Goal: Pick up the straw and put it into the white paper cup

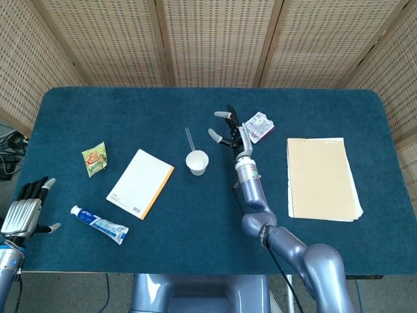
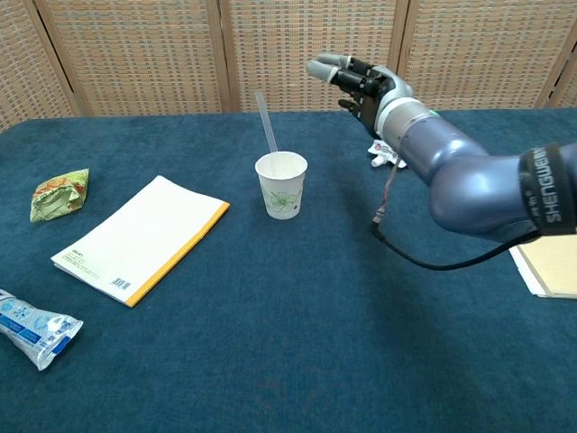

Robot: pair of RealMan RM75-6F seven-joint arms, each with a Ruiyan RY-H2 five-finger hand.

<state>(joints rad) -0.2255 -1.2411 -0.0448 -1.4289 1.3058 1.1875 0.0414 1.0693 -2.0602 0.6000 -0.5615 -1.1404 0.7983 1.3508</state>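
Observation:
The white paper cup stands upright near the middle of the table. A clear straw stands in it, leaning toward the back left against the rim. My right hand hovers to the right of the cup, apart from it, fingers spread and holding nothing. My left hand is at the table's front left corner, fingers extended over the table top and empty; the chest view does not show it.
A white notepad with an orange edge lies left of the cup. A toothpaste tube and a green snack bag sit further left. A red-white pouch lies behind my right hand, a tan folder at right.

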